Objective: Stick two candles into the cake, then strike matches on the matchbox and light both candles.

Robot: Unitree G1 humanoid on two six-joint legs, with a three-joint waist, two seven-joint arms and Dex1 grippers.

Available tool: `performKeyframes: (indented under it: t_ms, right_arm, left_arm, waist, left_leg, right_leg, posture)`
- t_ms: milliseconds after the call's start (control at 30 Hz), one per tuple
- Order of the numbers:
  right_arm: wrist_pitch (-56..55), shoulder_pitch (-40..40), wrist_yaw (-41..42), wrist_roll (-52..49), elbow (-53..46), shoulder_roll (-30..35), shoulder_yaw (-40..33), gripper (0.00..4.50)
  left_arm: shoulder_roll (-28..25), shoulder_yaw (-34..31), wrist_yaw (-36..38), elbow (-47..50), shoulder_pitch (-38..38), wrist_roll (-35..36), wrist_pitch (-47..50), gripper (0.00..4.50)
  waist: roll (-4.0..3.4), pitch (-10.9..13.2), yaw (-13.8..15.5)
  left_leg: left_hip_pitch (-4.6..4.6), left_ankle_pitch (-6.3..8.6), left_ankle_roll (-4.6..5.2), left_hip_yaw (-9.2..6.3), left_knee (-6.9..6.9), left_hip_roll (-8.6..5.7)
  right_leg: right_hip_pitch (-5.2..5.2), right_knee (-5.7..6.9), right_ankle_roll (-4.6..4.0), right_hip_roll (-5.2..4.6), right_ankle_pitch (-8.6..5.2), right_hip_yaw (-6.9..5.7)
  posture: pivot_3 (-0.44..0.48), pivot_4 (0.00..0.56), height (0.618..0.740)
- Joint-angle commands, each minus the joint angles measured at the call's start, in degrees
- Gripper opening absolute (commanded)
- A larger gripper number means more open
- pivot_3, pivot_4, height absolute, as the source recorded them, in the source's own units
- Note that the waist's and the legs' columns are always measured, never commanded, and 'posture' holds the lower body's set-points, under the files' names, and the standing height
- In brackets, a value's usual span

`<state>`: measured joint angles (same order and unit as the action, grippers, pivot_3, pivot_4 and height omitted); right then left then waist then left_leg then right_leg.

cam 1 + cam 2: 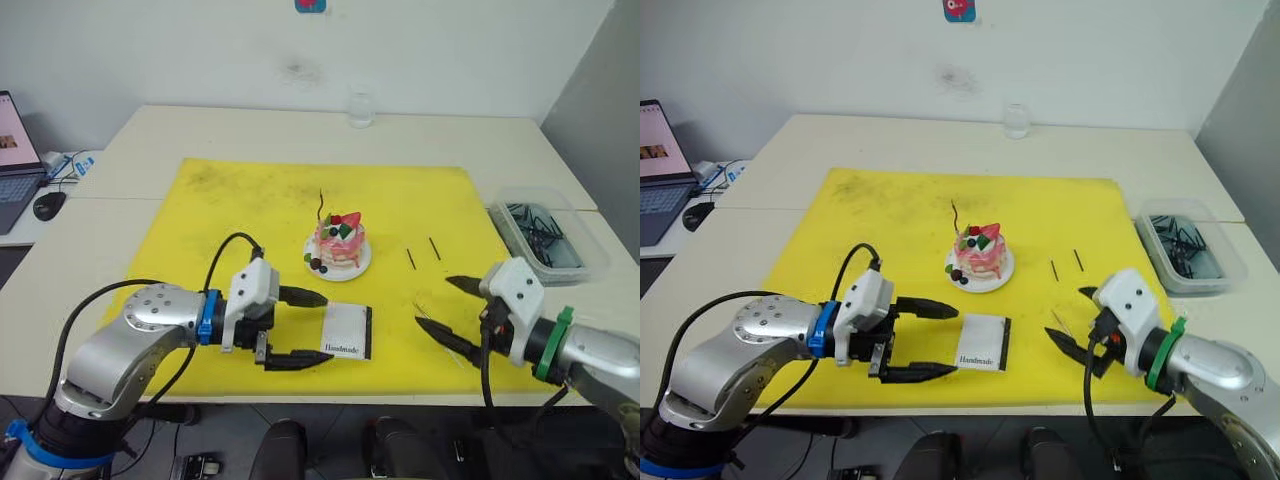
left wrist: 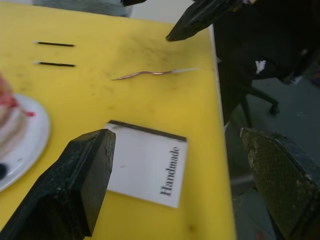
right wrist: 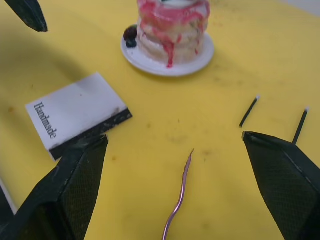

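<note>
The pink-and-white cake sits on its white plate in the middle of the yellow mat. One thin dark candle stands upright in the cake's left side. The other candle lies flat on the mat, between the spread fingers of my open right gripper. Two short dark matches lie side by side just beyond it. The white matchbox lies flat in front of the cake. My left gripper is open and empty, its fingertips at the box's left edge.
A clear plastic bin holding dark clips stands off the mat at the right. At the table's back stands a glass. A laptop and a mouse sit at the far left. The mat's front edge runs close to the table's edge.
</note>
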<state>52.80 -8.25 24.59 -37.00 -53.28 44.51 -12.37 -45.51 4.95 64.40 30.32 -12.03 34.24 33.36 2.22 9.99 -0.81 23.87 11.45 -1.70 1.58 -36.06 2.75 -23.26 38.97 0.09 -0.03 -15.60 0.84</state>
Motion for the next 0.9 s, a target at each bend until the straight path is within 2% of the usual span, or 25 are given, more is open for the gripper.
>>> performKeyframes:
  t_ms: [33,167,267,533,633,900]
  right_arm:
    - [-2.1,-5.9,-2.9,3.0,-3.4,-2.4,-1.4,4.50]
    - [-5.1,-13.7,-3.4,5.8,-2.5,-5.7,-0.3,4.50]
    - [-8.0,-16.4,-3.0,8.9,-1.2,-6.3,1.2,4.50]
    - [-13.0,-16.9,-4.5,16.9,2.9,-8.0,7.2,4.50]
    - [-12.0,-16.4,-5.5,18.6,4.1,-8.9,8.7,3.96]
    - [-9.5,-15.3,-4.6,18.1,3.0,-9.0,9.3,1.14]
  left_arm:
    - [0.8,0.8,0.5,2.8,-0.5,1.1,-1.2,4.46]
    - [1.9,2.7,0.9,0.6,-1.1,-0.8,-3.4,4.46]
    - [2.6,3.6,1.2,-0.8,-1.4,-1.8,-4.8,4.46]
    - [4.1,4.9,1.0,-2.1,-1.4,-3.7,-7.0,4.46]
    - [4.5,5.0,0.7,-1.8,-1.1,-4.3,-7.3,4.50]
    - [4.1,4.4,-0.4,-0.5,0.1,-4.2,-7.1,4.50]
  waist:
    - [0.00,0.0,0.0]
    - [0.00,0.0,0.0]
    - [-0.01,0.0,-0.1]
    - [0.00,0.0,-0.2]
    - [0.00,0.0,-0.2]
    - [0.00,0.0,-0.2]
  left_leg:
    - [0.01,0.00,0.00,0.00,0.00,-0.01]
    - [0.01,0.00,0.00,0.01,-0.02,-0.03]
    - [-0.01,0.00,0.00,0.02,-0.02,-0.03]
    - [-0.03,0.00,0.00,0.01,-0.02,-0.03]
    - [-0.01,0.00,0.00,0.01,0.00,-0.03]
    - [-0.02,0.00,0.00,0.02,-0.03,-0.04]
  right_leg:
    - [0.01,-0.02,0.00,0.00,0.00,0.00]
    - [0.01,-0.04,0.01,-0.01,0.00,0.02]
    - [0.01,-0.04,-0.03,-0.01,-0.03,0.04]
    - [0.02,-0.05,-0.29,-0.02,-0.18,0.03]
    - [0.02,-0.06,-0.26,-0.02,-0.16,0.03]
    - [0.04,-0.06,-0.27,-0.05,-0.17,0.04]
  posture:
    - [0.000,0.150,0.740]
    - [0.000,0.150,0.740]
    - [0.000,0.150,0.740]
    - [0.000,0.150,0.740]
    - [0.000,0.150,0.740]
    - [0.000,0.150,0.740]
